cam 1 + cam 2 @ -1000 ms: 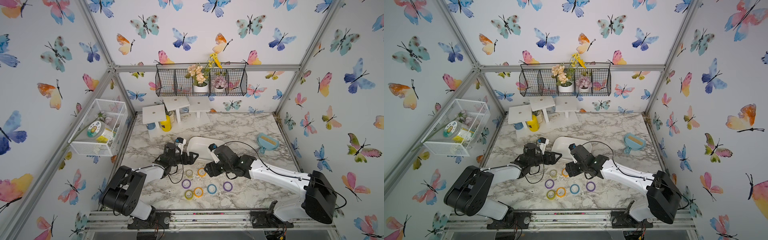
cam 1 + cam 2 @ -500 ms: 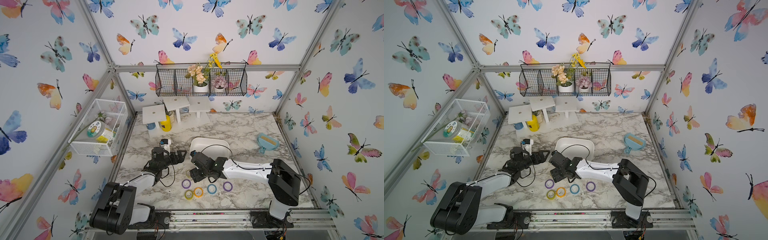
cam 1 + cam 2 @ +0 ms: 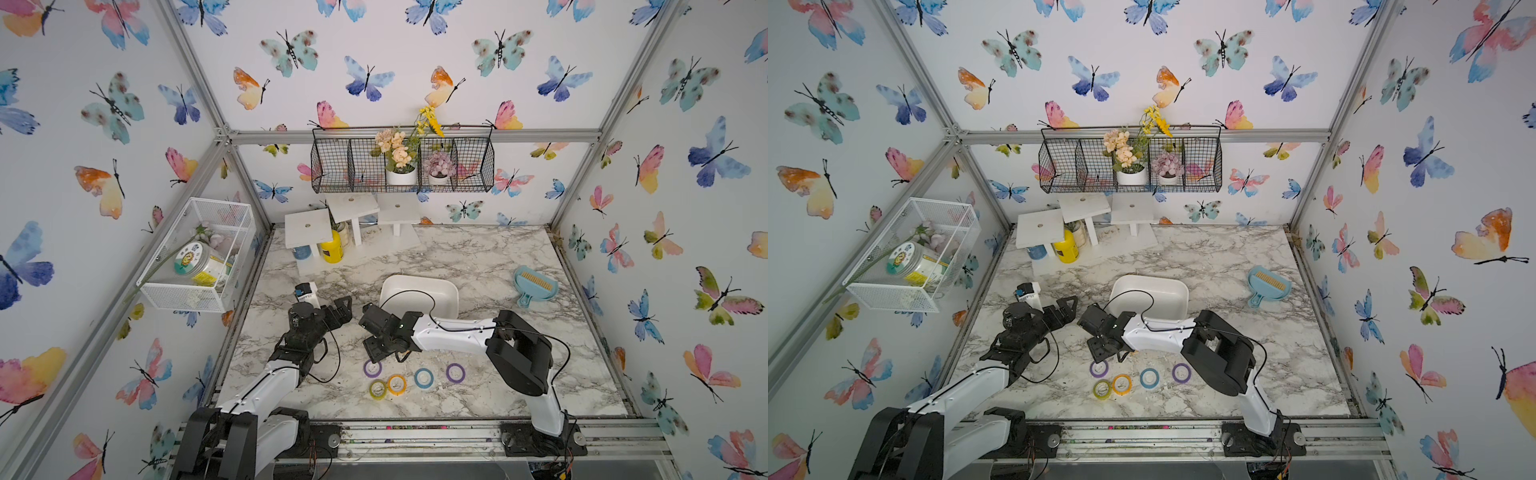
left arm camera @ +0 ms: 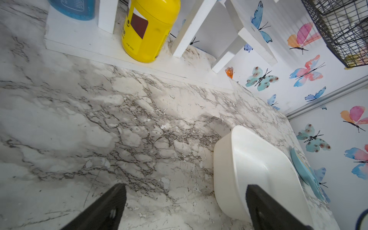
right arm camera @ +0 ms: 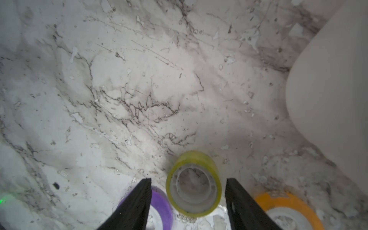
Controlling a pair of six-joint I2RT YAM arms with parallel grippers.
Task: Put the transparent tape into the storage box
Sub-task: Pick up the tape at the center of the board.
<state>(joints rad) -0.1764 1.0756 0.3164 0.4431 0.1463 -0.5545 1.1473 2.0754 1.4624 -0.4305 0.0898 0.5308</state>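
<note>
The right wrist view had it: the transparent tape [image 5: 193,184], a squat ring of glossy yellowish-clear film on a pale grey plastic core, lay flat on the table [image 5: 139,89], whose marble-print top looked scuffed and flecked with white chips. The right gripper [image 5: 187,179] straddled that roll, its two matte black wedge fingers [image 5: 137,205] standing apart on either side with a gap showing at each flank, so released, not yet pinching. Behind one finger sat a purple roll [image 5: 164,201], behind the other an orange roll [image 5: 286,200], both flat, both cut off by the frame edge and partly covered by the fingers. A smooth white curve at the frame's side was the storage box [image 5: 328,89], blurred and cropped, near the tape and not touching it. In both top views the tape itself was hidden beneath the right arm [image 3: 453,334]; there the storage box [image 3: 440,291] showed as a shallow rounded rectangle of plain white plastic, that arm lying along its near side. The left gripper [image 4: 185,187] hung with its black fingers spread wide over bare marble near the storage box's corner, clasping nothing, only the fingertips in frame. A blue roll [image 3: 424,377] lay in plain sight toward the front rail [image 3: 415,430], its white core a small blur
</note>
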